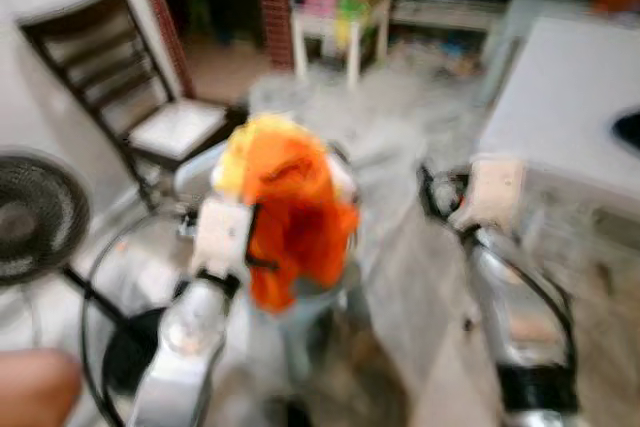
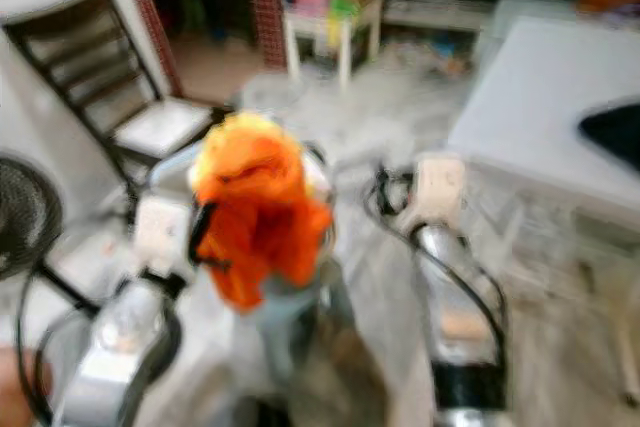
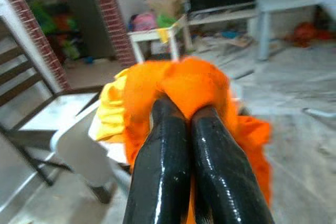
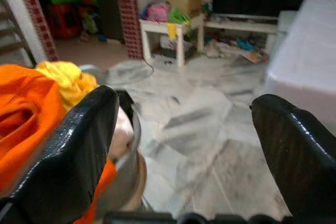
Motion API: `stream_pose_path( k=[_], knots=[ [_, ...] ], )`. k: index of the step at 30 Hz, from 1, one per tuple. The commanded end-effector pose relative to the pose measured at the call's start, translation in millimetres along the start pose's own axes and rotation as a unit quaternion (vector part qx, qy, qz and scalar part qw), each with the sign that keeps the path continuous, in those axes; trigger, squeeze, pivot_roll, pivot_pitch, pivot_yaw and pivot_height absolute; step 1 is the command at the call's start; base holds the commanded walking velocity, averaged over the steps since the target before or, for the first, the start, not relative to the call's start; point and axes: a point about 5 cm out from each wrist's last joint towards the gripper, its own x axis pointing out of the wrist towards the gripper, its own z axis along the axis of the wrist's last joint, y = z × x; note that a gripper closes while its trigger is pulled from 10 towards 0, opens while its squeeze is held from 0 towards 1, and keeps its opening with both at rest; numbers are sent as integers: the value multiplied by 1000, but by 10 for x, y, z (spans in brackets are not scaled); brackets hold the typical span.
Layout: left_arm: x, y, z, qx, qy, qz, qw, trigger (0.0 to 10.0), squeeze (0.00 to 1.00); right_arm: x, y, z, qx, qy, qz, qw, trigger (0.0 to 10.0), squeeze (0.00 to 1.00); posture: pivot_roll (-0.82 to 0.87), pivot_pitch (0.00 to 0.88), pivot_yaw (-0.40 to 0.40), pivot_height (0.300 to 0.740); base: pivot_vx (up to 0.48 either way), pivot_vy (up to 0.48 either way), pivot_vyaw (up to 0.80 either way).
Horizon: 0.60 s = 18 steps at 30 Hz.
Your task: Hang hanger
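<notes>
Marble floor [image 4: 199, 129] — left end effector [image 3: 186, 116] clamps orange cloth [image 3: 194, 85], right end effector [image 4: 184, 124] spread apart.

No text, label or number is legible; all views blurred.

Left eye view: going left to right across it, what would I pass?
Fan → dark chair → left gripper shut on the orange cloth → small white table → right gripper → white counter.
</notes>
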Motion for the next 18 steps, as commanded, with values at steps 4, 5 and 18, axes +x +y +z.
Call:
stream_pose_path(
  k=[4,5,18],
  knots=[
    [30,56,81,-5,-18,5,1000,10000,0,11,16,3,2,1,0,1000,10000,0,-79,45,100,740,-167,0,0],
    [25,59,87,-18,-21,3,1000,10000,0,10,18,-1,2,2,0,1000,10000,0,-79,45,100,740,0,0,0],
    [73,21,97,-56,-29,-14,998,10000,0,9,-24,6,-9,-3,-1,1000,10000,0,-95,18,71,740,0,0,0]
  ],
)
